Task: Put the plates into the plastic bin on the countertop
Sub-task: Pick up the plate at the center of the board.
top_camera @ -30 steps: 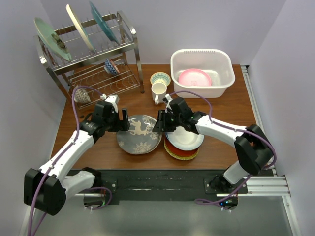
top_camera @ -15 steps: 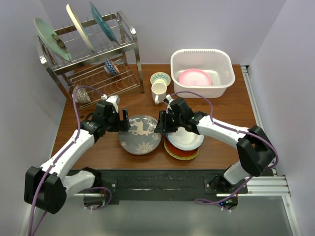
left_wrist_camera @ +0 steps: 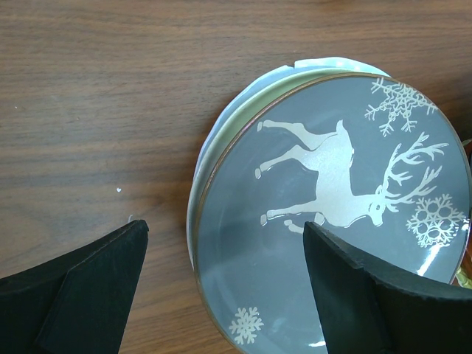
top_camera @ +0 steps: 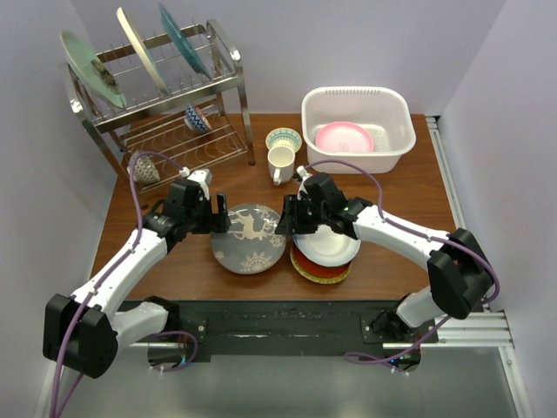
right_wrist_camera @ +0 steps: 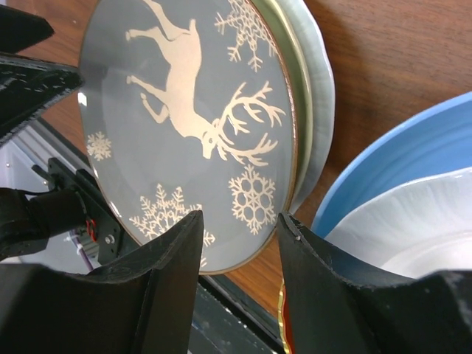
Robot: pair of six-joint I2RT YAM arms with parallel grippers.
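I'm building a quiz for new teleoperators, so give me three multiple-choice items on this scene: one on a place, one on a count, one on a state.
1. Where is the pink plate?
A. in the plastic bin
B. held by an arm
C. against the wall

2. How many standing plates does the wire rack hold on its top tier?
A. two
B. three
C. five

3. How is the left gripper?
A. shut on a bowl
B. open
C. out of view

Answers:
1 A, it lies flat on the bin's floor.
2 B, one pale green, one cream, one teal.
3 B, the left wrist view shows its fingers spread wide, with the deer plate seen between them.
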